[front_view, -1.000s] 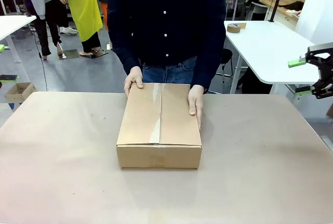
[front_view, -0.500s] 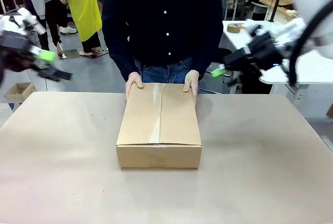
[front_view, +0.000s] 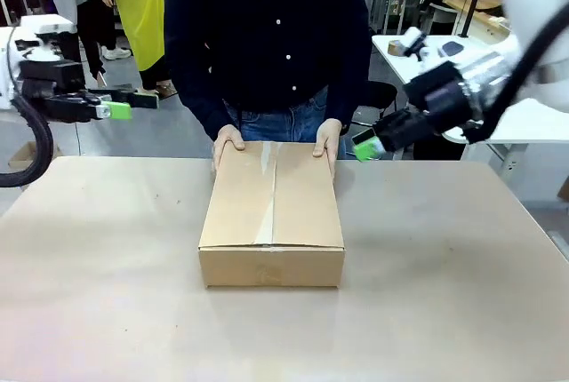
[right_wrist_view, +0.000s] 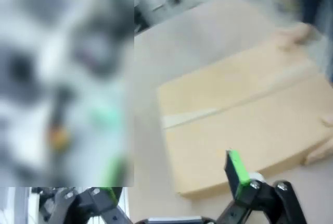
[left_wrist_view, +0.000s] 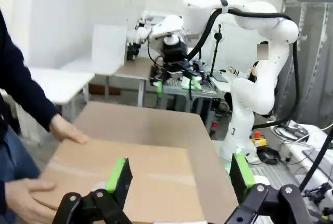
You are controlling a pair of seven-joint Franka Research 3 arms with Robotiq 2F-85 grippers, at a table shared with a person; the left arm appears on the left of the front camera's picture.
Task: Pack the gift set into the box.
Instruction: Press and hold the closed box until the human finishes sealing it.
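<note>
Closed carton at the centre of the shared table. The box (front_view: 271, 209), a shallow rectangular carton of brown corrugated cardboard, lies flat on the tan table (front_view: 107, 311), its long axis running from the robot's side toward the person (front_view: 267, 35) at the far edge. The top flaps are folded down and meet along the midline, where a strip of clear tape (front_view: 269, 191) covers the join from the far edge to the near edge and turns down a little onto the near wall. With the flaps shut, whatever the carton holds is hidden. The cardboard is plain and unprinted, and its corners are square.

The person, in a dark buttoned shirt, rests one hand (front_view: 228, 140) on one far corner of the box and the other hand (front_view: 326, 138) on the opposite far corner.

The left gripper (front_view: 133, 105) hangs in the air beyond the table's left far corner, well apart from the box, fingers pointing toward the middle. In the left wrist view its two green-padded fingers stand wide apart (left_wrist_view: 179, 177), framing part of the box (left_wrist_view: 156, 172), the person's hands off to the left. The right gripper (front_view: 366, 145) is held above the far right part of the table, near the person's hand and clear of the cardboard. The right wrist view is motion-blurred, but the fingers there (right_wrist_view: 174, 182) are spread and hold nothing, with the box (right_wrist_view: 244, 114) lying beyond them.
</note>
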